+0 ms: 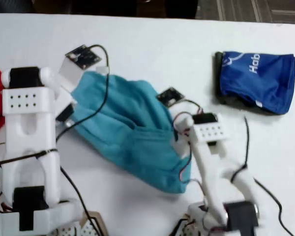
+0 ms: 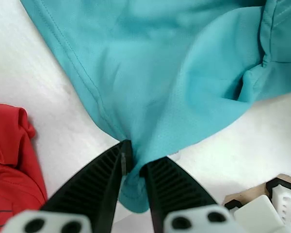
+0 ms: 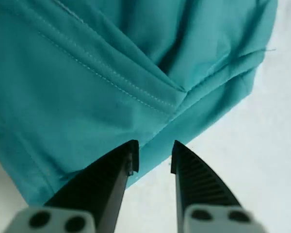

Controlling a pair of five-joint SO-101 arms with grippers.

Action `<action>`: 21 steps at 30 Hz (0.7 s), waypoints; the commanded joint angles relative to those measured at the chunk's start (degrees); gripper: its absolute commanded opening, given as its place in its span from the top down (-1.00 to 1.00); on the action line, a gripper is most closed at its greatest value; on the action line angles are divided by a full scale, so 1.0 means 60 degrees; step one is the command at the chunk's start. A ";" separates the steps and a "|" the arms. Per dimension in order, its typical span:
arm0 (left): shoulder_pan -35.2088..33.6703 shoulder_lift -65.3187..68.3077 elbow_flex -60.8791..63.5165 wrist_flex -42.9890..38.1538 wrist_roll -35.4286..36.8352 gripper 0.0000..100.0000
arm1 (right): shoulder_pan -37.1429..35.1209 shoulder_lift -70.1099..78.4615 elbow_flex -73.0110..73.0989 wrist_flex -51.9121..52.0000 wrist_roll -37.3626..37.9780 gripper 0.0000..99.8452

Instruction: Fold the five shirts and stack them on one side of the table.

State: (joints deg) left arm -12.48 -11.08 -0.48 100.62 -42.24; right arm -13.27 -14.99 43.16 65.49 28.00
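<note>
Teal shirt [image 1: 132, 132], at table [image 1: 162, 44] centre, is pinched at its 9 o'clock hem by the left hand [image 2: 134, 165]; the right hand [image 3: 153, 155], spread at 3 o'clock, should probably be closed before folding.

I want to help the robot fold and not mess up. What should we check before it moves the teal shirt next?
1. Grip of the left fingers on the teal shirt: ok, its edge is pinched between them.
2. Grip of the right fingers: not ok, they are open at the shirt's hem and pinch nothing.
3. Teal shirt lying flat: not ok, it is rumpled and creased.
4. The red shirt out of the way: ok, bare table shows between it and the teal shirt.
5. A stack to add to: ok, the folded blue shirt lies apart toward one side.
</note>
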 commanded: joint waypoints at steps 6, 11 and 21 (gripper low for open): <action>-0.0088 -0.0234 0.0681 -0.0249 0.0059 0.95 | -0.0154 0.2103 -0.1582 -0.0154 -0.0425 0.57; -0.0103 -0.0234 0.1399 -0.0864 0.0059 0.95 | -0.0168 0.2190 -0.1875 -0.0139 -0.0484 0.58; -0.0088 -0.0293 0.0960 -0.0864 0.0073 0.95 | -0.1370 0.2234 -0.1875 -0.0183 -0.0498 0.62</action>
State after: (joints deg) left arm -12.57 -11.08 7.87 95.87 -42.24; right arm -20.48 -1.54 33.93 65.14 25.45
